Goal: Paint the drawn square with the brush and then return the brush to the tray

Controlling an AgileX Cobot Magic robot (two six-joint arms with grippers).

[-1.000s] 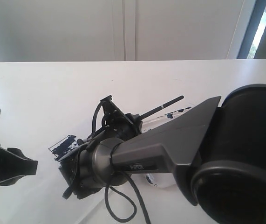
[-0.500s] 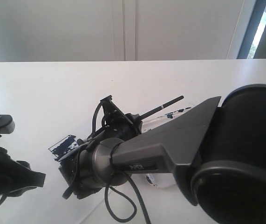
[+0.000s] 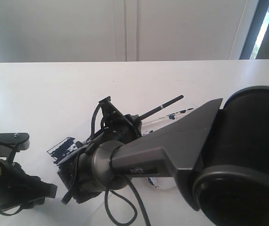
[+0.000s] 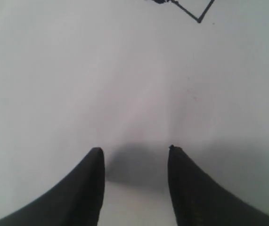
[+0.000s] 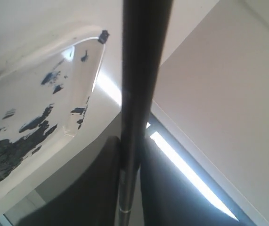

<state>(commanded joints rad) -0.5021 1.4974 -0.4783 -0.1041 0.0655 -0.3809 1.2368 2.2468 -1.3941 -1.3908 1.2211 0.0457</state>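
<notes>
Right gripper: fingers clamped on the brush, whose handle angles toward the upper right of centre in the exterior view. The tray, navy-blotted, lies at centre right, mostly hidden under that arm. The drawn square sits left of centre on the bench. Left gripper, lower left: fingers apart, empty.
</notes>
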